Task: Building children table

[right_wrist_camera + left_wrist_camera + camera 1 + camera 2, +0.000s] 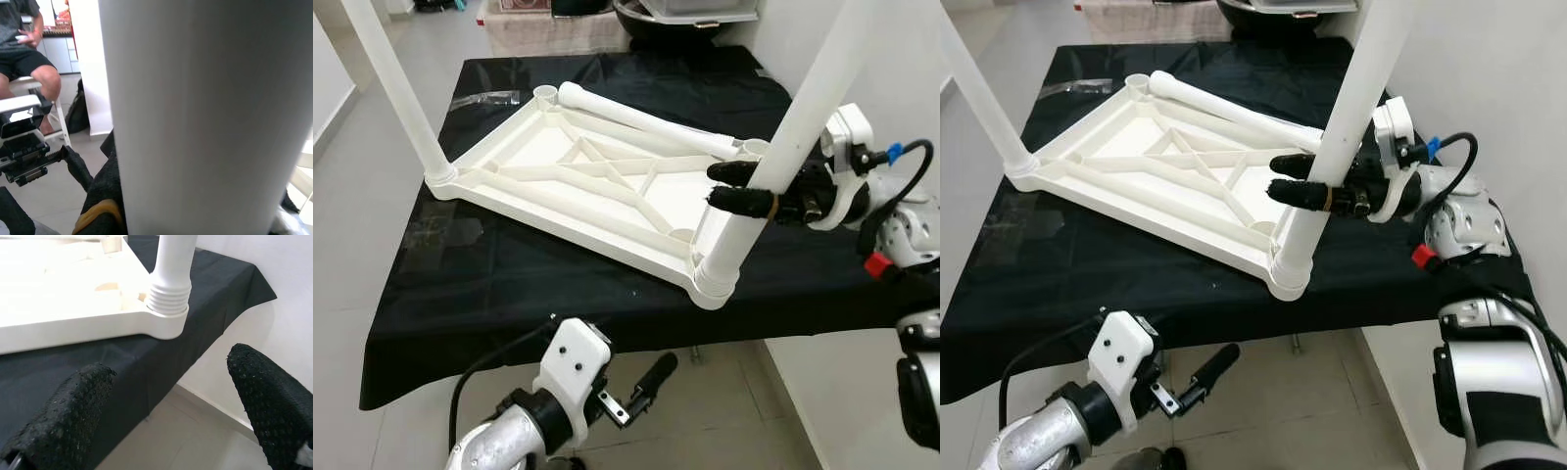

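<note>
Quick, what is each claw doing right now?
Left claw: open, holding nothing, in front of the table edge.
Right claw: closed around the upright white leg.

one tabletop (607, 186), three legs (759, 191)

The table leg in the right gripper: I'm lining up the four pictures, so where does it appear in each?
Left eye view: the gripped leg rises from the white tabletop's near right corner, the right gripper around it.
Right eye view: same leg, right of centre.
Left wrist view: its threaded base in the corner socket.
Right wrist view: close up, the white column.
Shared landmark: the black cloth.
</note>
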`<state>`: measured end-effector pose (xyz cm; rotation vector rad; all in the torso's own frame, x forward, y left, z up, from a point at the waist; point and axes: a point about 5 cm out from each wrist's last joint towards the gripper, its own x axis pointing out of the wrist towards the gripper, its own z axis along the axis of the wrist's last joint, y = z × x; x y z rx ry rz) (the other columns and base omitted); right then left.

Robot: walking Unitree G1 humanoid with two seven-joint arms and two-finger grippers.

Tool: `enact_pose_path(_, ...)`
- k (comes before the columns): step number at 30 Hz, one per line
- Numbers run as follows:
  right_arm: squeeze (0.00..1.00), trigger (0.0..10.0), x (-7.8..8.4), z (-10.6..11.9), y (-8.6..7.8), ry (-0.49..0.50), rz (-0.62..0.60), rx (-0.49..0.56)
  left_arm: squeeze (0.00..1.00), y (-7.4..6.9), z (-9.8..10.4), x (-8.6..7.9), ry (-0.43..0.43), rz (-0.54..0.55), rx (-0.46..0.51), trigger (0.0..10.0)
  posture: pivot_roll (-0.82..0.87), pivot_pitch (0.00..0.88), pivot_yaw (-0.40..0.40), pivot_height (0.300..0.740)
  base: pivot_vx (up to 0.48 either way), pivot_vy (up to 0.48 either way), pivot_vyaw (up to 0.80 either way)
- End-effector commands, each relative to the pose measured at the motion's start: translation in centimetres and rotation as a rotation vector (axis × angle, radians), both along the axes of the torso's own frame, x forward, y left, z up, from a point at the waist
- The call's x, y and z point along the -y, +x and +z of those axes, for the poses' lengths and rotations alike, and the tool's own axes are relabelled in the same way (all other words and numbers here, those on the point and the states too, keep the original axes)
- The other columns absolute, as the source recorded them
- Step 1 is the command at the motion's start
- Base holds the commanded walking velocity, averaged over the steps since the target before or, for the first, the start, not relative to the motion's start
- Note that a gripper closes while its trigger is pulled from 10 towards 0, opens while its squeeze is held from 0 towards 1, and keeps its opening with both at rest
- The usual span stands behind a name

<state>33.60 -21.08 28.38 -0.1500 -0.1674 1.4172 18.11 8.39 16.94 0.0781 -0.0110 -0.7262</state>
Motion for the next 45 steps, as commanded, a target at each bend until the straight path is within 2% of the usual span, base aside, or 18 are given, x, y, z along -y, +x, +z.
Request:
enact_pose_path(1, 0.00, 10.0, -0.9, -3.4, 0.1, -0.060, -0.017, -0.140, 0.00, 0.1, -0.6, -0.2, 0.022, 0.005, -0.018, 10.0, 0.14, 0.208, -0.013, 0.740, 0.000, 0.000, 0.00)
enact_pose_path(8, 0.00, 10.0, -2.0, -3.8, 0.9, -0.042, -0.091, -0.141, 0.00, 0.1, -0.6, -0.1, 0.021, 0.009, -0.014, 10.0, 0.14, 0.201, -0.020, 0.740, 0.000, 0.000, 0.00)
enact_pose_path(12, 0.00, 10.0, -2.5, -4.0, 1.6, -0.002, -0.187, -0.157, 0.00, 0.2, -0.6, -0.3, 0.022, 0.017, -0.009, 10.0, 0.13, 0.199, -0.022, 0.740, 0.000, 0.000, 0.00)
enact_pose_path(24, 0.00, 10.0, -3.1, -4.4, 0.7, 0.028, -0.248, -0.142, 0.00, 0.5, -0.5, -0.5, 0.030, 0.021, 0.007, 10.0, 0.13, 0.192, -0.017, 0.740, 0.000, 0.000, 0.00)
enact_pose_path(28, 0.00, 10.0, -5.1, -4.5, 0.4, 0.003, -0.230, -0.144, 0.00, 0.7, -0.5, -0.6, 0.032, 0.026, 0.011, 10.0, 0.12, 0.192, -0.017, 0.740, 0.000, 0.000, 0.00)
enact_pose_path(33, 0.00, 10.0, -5.7, -4.5, 0.5, -0.009, -0.233, -0.153, 0.00, 0.8, -0.5, -0.6, 0.031, 0.028, 0.014, 10.0, 0.12, 0.194, -0.022, 0.740, 0.000, 0.000, 0.00)
enact_pose_path(36, 0.00, 10.0, -7.1, -4.5, 1.1, -0.015, -0.299, -0.193, 0.00, 0.7, -0.5, -0.5, 0.028, 0.035, 0.015, 10.0, 0.12, 0.203, -0.030, 0.740, 0.000, 0.000, 0.00)
enact_pose_path(45, 0.00, 10.0, -8.1, -4.4, 0.8, -0.015, -0.316, -0.187, 0.00, 0.8, -0.5, -0.6, 0.028, 0.041, 0.017, 10.0, 0.12, 0.210, -0.034, 0.740, 0.000, 0.000, 0.00)
